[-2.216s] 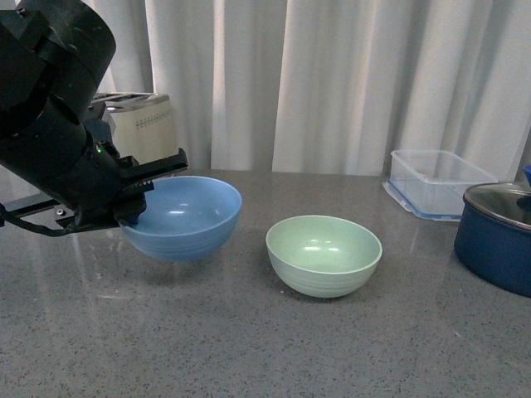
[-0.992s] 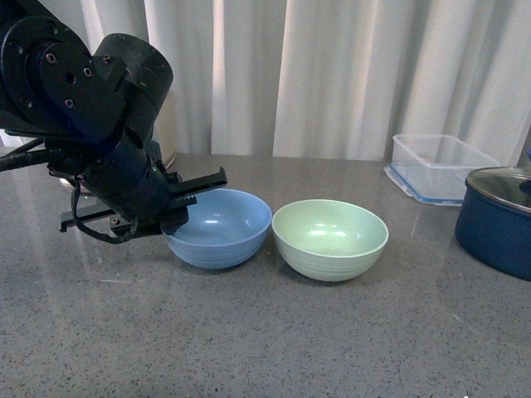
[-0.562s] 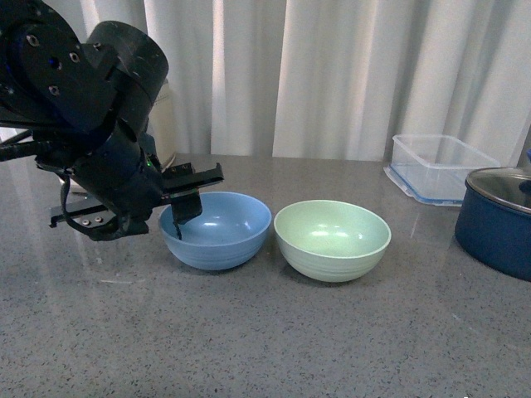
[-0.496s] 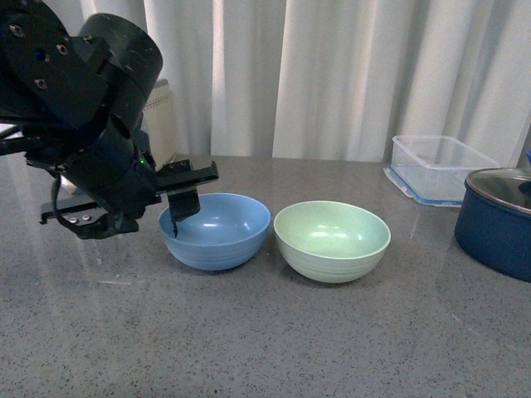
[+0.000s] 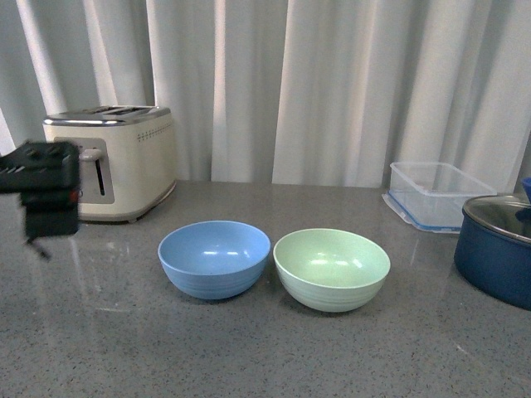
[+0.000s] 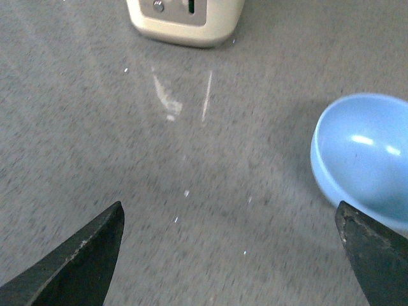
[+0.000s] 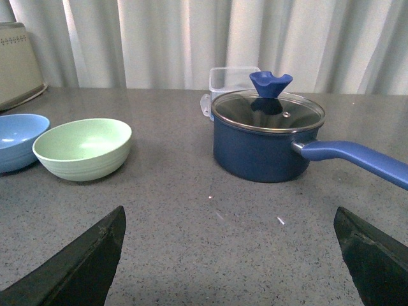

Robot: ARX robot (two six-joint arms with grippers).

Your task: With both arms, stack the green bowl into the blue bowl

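Two bowls stood side by side at the centre of the front view, low in the frame, on the grey speckled counter (image 5: 249, 365). The blue bowl (image 5: 214, 259) was on the left and the green bowl (image 5: 332, 269) on the right, both upright and empty. Their rims were so close that I could not tell whether they met.

A cream toaster (image 5: 112, 162) stood at the upper left before the white curtain (image 5: 332, 83). A clear plastic container (image 5: 440, 189) and a navy pot (image 5: 496, 245) with a glass lid sat at the right edge. A blurred black part of the left arm (image 5: 46, 189) hung at the far left edge, well apart from the blue bowl.

The left wrist view showed the left gripper (image 6: 229, 255) with its fingers spread wide over bare counter, pinching nothing and clear of the blue bowl. The right wrist view showed the right gripper (image 7: 229, 264) likewise spread and empty, with the green bowl and the pot ahead of it.
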